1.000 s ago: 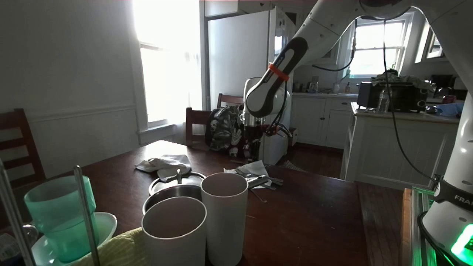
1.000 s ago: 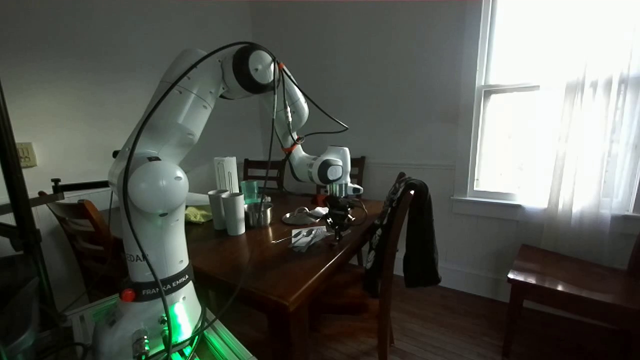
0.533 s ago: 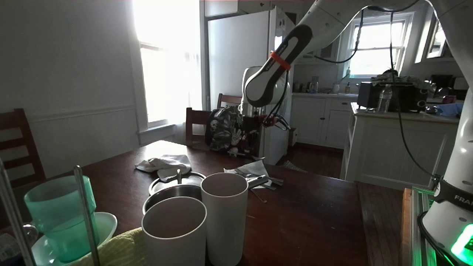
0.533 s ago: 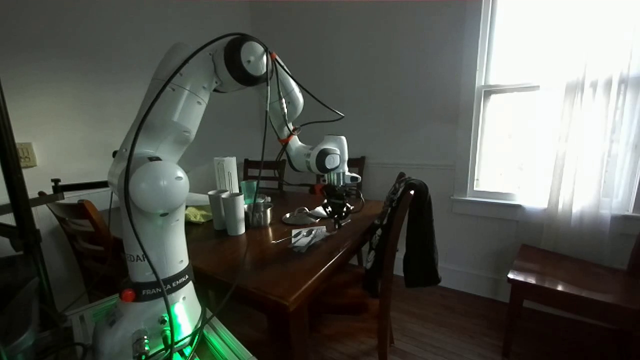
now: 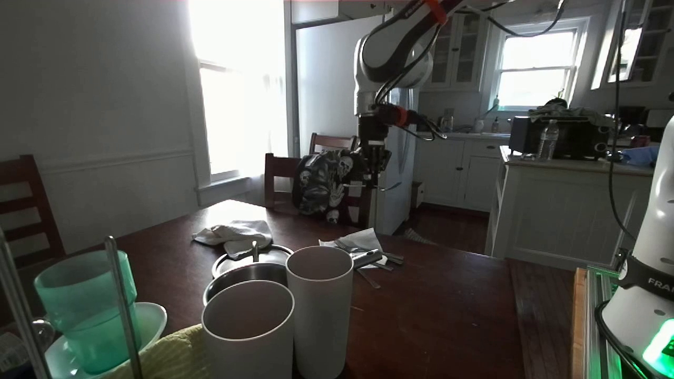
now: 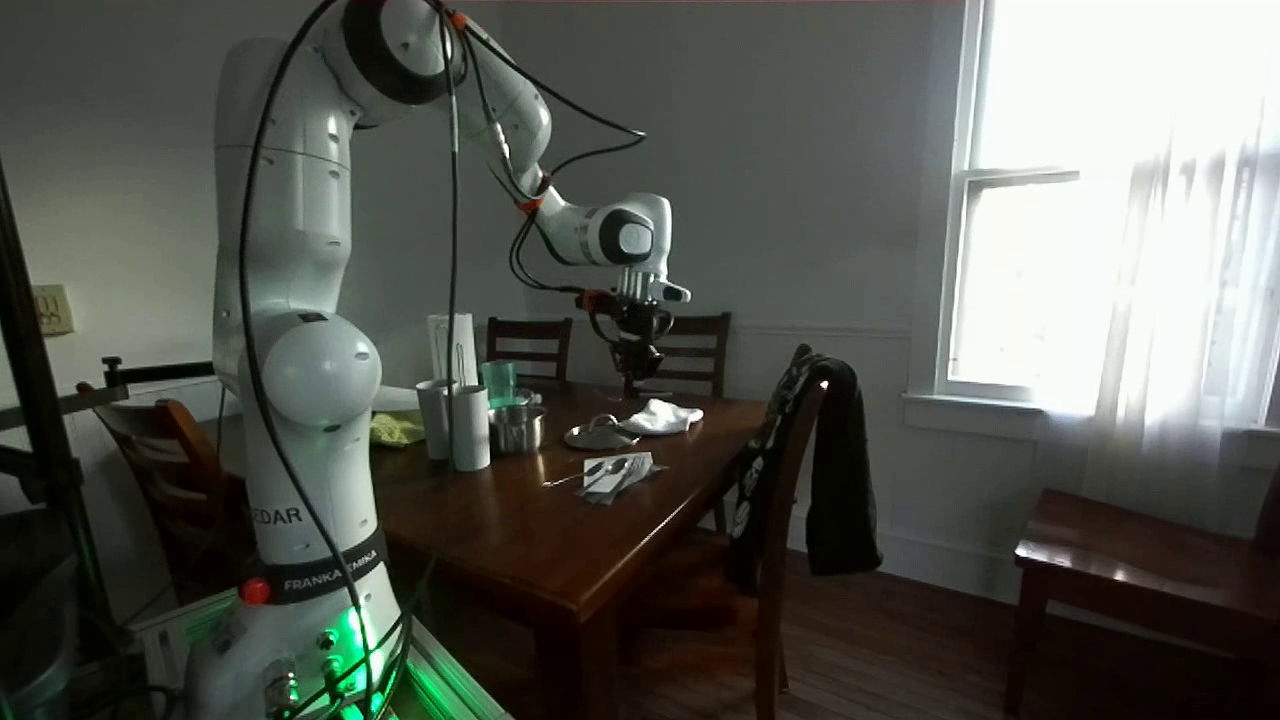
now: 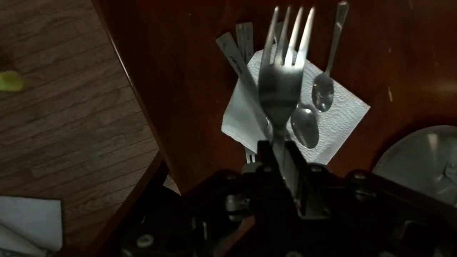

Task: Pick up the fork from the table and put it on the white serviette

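Note:
The fork [image 7: 280, 85] is silver, with its tines pointing to the top of the wrist view. My gripper [image 7: 278, 148] is shut on the fork's handle. In an exterior view the gripper [image 5: 373, 181] holds the fork [image 5: 390, 187] roughly level, well above the dark table [image 5: 432, 316]. The gripper [image 6: 638, 372] is also raised in an exterior view, where the fork is hard to make out. The white serviette [image 7: 339, 125] lies on the table below the fork in the wrist view, and it shows in both exterior views [image 5: 363, 238] [image 6: 600, 480].
Two spoons [image 7: 304, 126] [image 7: 323, 91] and several other cutlery handles [image 7: 235, 53] lie on or across the serviette. A pot lid [image 6: 600, 433], a pot [image 6: 518, 430], a white cloth [image 6: 665, 415] and two tall white cups [image 5: 321, 316] stand nearby. A chair [image 6: 785, 530] with a jacket stands at the table edge.
My gripper has risen from near the table top beside the serviette to well above it, carrying the fork. The arm has drawn up and back toward its base. The serviette has not moved.

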Controlling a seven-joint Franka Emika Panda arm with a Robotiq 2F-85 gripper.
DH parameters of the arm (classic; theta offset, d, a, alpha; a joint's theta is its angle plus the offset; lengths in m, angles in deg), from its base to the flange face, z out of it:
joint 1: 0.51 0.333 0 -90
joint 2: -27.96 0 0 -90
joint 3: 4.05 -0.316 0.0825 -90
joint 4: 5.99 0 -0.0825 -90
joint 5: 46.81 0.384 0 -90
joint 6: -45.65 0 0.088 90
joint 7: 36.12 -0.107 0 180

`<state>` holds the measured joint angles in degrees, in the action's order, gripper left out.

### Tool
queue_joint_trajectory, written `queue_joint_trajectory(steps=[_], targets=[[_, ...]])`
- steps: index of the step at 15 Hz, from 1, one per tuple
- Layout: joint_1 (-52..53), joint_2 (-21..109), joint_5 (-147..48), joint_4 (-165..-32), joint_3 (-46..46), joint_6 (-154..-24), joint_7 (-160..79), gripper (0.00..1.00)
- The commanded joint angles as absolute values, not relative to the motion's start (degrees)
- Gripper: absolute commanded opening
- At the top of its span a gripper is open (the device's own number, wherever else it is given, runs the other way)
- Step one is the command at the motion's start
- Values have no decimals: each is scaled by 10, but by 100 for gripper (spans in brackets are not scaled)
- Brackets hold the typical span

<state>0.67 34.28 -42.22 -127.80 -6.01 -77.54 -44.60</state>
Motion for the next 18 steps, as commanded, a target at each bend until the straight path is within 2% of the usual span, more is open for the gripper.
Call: queue_joint_trajectory(steps=[1, 14, 15, 18], targets=[[14, 270, -384, -1339, -59, -785, -541, 3], [26, 238, -243, -1475, -80, -993, -801, 3], [16, 257, -288, -1453, -72, -969, -774, 11], [24, 255, -262, -1460, -78, -981, -791, 11]])
